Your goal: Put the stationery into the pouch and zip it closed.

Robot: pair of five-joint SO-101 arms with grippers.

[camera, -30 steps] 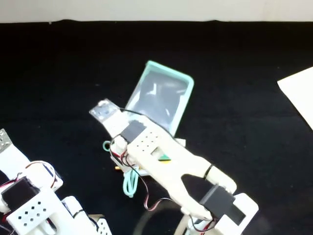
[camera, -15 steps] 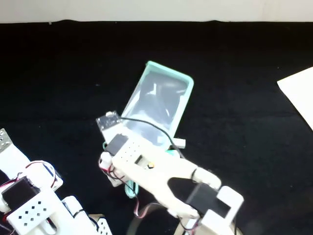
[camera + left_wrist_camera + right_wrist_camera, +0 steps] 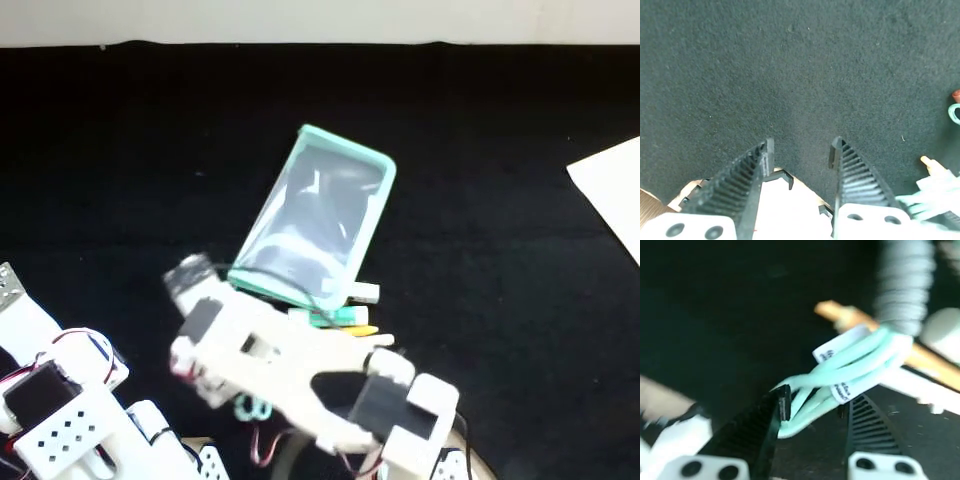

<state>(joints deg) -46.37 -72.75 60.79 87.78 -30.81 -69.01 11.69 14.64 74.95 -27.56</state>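
The pouch (image 3: 320,215), clear-faced with a teal rim, lies tilted mid-table, its mouth toward the near side. At that mouth lie a yellow pencil (image 3: 362,329), a green piece (image 3: 335,316) and a small white piece (image 3: 365,293). My right arm (image 3: 280,360) crosses in front of them. My right gripper (image 3: 815,400) is open, with the mint cord (image 3: 850,367) looped between its fingers (image 3: 775,415). A wooden pencil (image 3: 840,315) lies behind the cord. The cord's end (image 3: 250,405) peeks out under the arm. My left gripper (image 3: 800,147) hangs open over bare cloth.
A white sheet (image 3: 612,190) lies at the table's right edge. My left arm (image 3: 60,400) stands at the near left corner. Black cloth (image 3: 130,150) stretches bare at the left and back. A pencil tip (image 3: 927,161) and mint strands (image 3: 935,192) show beside my left gripper.
My right arm has swung back toward the near left, uncovering the pouch's mouth and the pieces beside it. The cord's end has shifted nearer with it. The left arm has kept still.
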